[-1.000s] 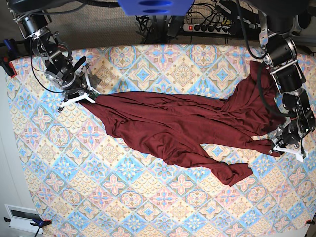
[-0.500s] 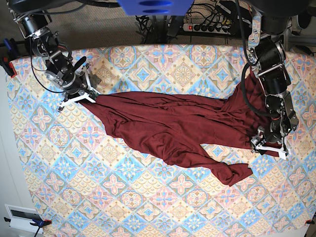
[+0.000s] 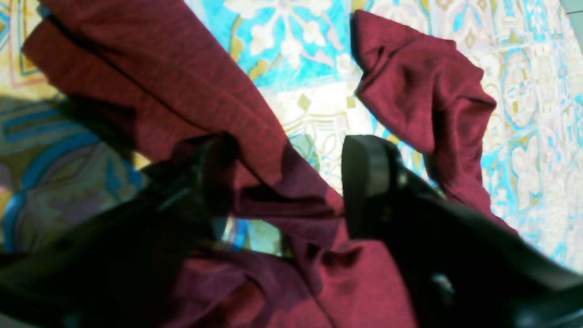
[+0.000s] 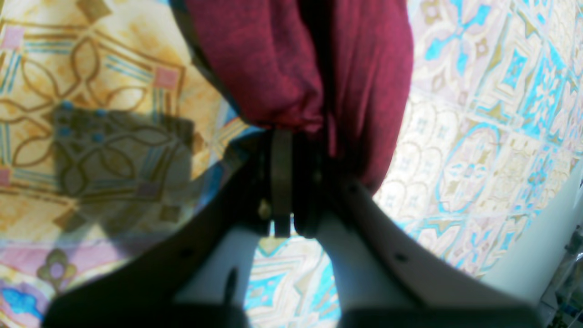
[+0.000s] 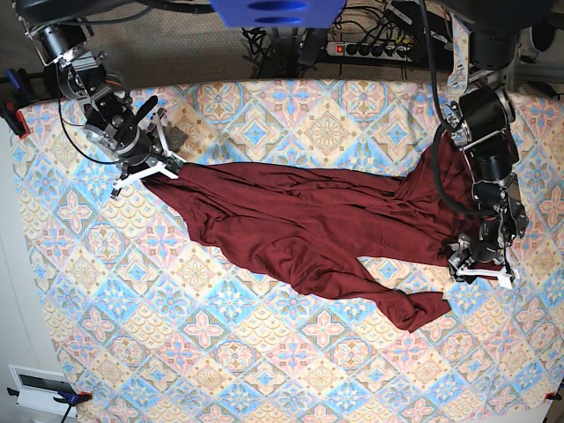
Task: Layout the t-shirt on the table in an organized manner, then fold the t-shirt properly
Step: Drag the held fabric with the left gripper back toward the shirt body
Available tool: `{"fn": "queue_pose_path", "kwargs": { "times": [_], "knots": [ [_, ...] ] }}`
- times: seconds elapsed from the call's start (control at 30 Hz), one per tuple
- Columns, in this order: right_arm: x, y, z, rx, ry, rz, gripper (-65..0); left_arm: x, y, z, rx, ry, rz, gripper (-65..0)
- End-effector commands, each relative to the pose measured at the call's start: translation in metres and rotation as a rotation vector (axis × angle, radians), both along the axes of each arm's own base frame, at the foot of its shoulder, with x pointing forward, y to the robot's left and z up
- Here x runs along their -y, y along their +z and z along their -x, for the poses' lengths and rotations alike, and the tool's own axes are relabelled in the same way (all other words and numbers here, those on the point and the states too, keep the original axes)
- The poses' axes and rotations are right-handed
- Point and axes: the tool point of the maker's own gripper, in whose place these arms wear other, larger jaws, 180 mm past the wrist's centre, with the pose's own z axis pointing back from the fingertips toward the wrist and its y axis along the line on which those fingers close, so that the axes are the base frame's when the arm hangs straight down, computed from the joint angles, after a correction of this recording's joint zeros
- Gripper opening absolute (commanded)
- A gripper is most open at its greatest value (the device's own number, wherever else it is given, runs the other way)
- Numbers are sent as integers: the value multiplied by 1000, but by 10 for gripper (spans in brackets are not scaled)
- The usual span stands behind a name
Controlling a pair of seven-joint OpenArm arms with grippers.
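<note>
Right gripper (image 5: 150,166) clamped on one end of the t-shirt (image 5: 308,220); cloth bunched at its tips. Left gripper (image 5: 480,264) jaws spread wide, a fold lying loose between them. Shirt stretched crumpled across the table (image 5: 264,370) between both.

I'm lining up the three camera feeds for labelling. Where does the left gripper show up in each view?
Base view: the left gripper sits at the right edge of the t-shirt, low on the right side.
Left wrist view: it fills the lower half, jaws open astride a fold of fabric.
Right wrist view: not in it.
Shared landmark: the t-shirt on the patterned table.
</note>
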Motion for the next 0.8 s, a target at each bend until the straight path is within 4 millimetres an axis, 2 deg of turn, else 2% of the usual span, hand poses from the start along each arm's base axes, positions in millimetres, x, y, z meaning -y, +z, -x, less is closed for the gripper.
{"fn": "queue_pose_path", "kwargs": {
  "times": [0.0, 0.1, 0.2, 0.3, 0.4, 0.47, 0.53, 0.63, 0.77],
  "knots": [
    [2, 12, -10, 42, 7, 2, -650, 18, -8, 5, -78, -64, 25, -388],
    [0, 14, -11, 49, 12, -1, -650, 42, -6, -4, -84, -141, 2, -508],
    [-7, 22, -13, 70, 27, -13, -650, 45, -5, -7, -88, -171, -24, -600],
    [-8, 24, -14, 74, 30, -15, -650, 49, -2, -9, -87, -194, -37, -626],
    [-8, 25, -14, 76, 31, -14, -650, 52, 22, -22, -40, -231, -64, -650],
    [-8, 25, -14, 76, 31, -14, -650, 56, 34, -21, -20, -261, -80, -650],
    [-8, 25, -14, 76, 31, -14, -650, 59, 56, -21, 34, -294, -121, -650],
    [-8, 24, -14, 75, 30, -14, -650, 65, 85, -13, 103, -342, -182, -650],
    [-6, 22, -13, 68, 25, -10, -650, 81, 117, 7, 201, -398, -223, -650]
  ]
}}
